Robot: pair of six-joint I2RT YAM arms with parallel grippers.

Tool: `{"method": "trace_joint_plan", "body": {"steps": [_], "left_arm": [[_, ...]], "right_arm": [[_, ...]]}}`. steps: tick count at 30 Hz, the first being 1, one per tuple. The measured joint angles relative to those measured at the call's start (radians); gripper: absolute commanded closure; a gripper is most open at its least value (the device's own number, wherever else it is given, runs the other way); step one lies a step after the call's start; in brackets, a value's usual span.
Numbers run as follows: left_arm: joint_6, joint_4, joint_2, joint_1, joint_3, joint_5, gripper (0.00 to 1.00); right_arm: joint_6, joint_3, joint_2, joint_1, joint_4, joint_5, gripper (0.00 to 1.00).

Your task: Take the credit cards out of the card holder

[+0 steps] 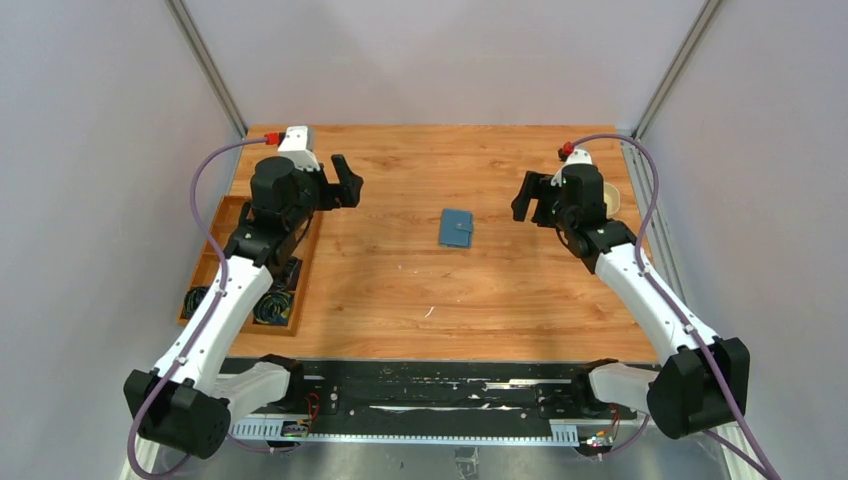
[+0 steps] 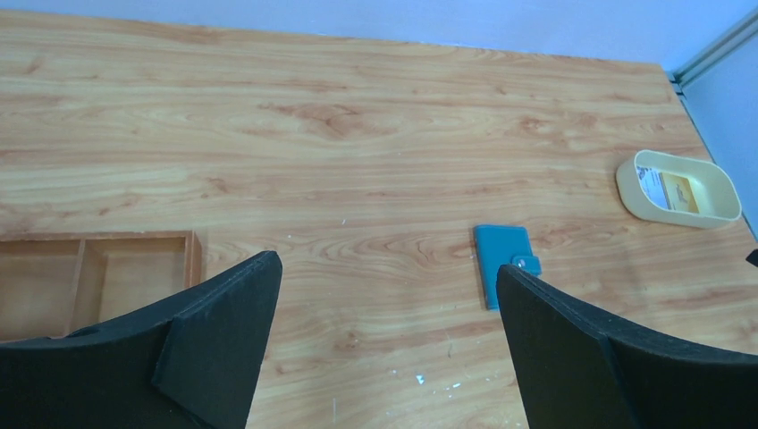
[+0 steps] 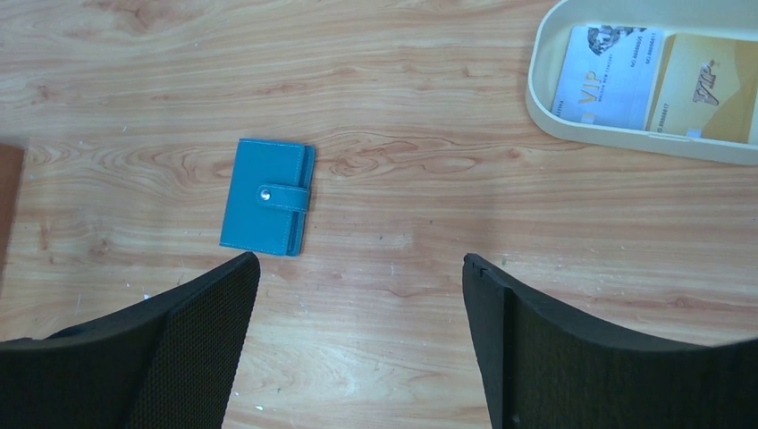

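Note:
The blue card holder (image 1: 456, 228) lies closed, tab snapped, flat on the middle of the wooden table. It also shows in the left wrist view (image 2: 502, 255) and the right wrist view (image 3: 265, 209). A whitish credit card (image 3: 599, 76) and a yellow credit card (image 3: 706, 89) lie side by side in the cream oval dish (image 3: 626, 138) at the right. My left gripper (image 1: 343, 186) is open and empty above the table, left of the holder (image 2: 386, 265). My right gripper (image 1: 528, 200) is open and empty, right of the holder (image 3: 359, 259).
A brown wooden compartment tray (image 1: 205, 265) lies along the left table edge under my left arm, with coiled cables (image 1: 270, 305) in its near compartments. The cream dish (image 1: 613, 197) sits at the right edge, mostly hidden behind my right wrist. Grey walls enclose the table.

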Motion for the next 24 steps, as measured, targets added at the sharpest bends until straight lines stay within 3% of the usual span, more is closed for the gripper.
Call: {"method": "trace_joint_plan", "body": {"steps": [5,12,15,24], "left_arm": [[-0.005,-0.006,0.047,0.000,0.000,0.061,0.08],[-0.025,-0.004,0.180,-0.078,-0.003,0.072,0.09],[-0.043,0.008,0.274,-0.130,-0.003,0.061,0.09],[-0.109,0.042,0.610,-0.132,0.097,0.082,0.10]], "right_arm": [[-0.130,0.020,0.021,0.045,0.009,-0.045,0.12],[-0.327,0.269,0.310,0.298,-0.069,0.039,0.23],[-0.350,0.309,0.431,0.316,-0.081,-0.006,0.27],[-0.378,0.424,0.677,0.315,-0.117,-0.068,0.32]]}}
